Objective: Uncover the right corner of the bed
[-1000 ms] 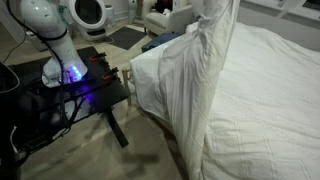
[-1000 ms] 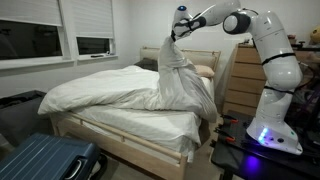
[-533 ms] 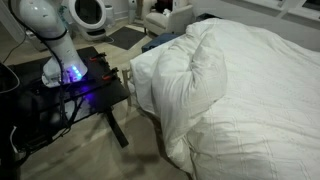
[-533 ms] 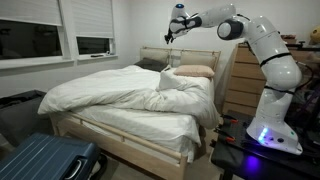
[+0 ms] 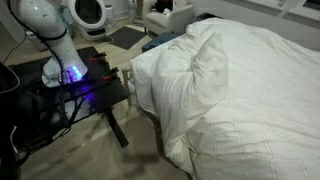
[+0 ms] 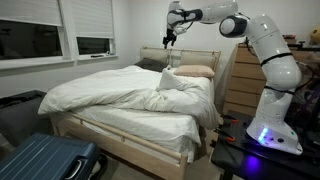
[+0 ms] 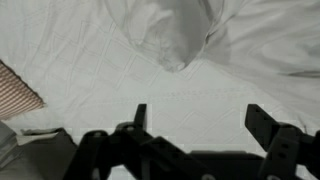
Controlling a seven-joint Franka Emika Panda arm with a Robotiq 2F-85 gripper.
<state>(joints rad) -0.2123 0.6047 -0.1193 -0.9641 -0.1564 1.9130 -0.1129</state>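
The bed [image 6: 110, 95] fills both exterior views under a rumpled white duvet [image 5: 250, 100]. A folded heap of duvet [image 6: 180, 84] lies on the side nearest the robot and still hangs over the corner by the pale wooden post [image 5: 129, 76]. A strip of dark blue [image 5: 158, 43] shows behind that heap. High above the bed hangs my gripper [image 6: 167, 39], open and empty. In the wrist view its fingers stand wide apart and empty, with the duvet heap [image 7: 175, 35] far below.
The robot base [image 5: 62, 70] stands on a black table [image 5: 95, 95] right next to the bed corner. Pillows [image 6: 196, 71] lie at the headboard, a wooden dresser [image 6: 240, 85] stands behind the arm, and a blue suitcase [image 6: 45, 160] lies on the floor.
A second ago my shut gripper held the duvet lifted in a tall column. It has opened; the duvet has dropped into a heap on the bed, and the gripper stays high.
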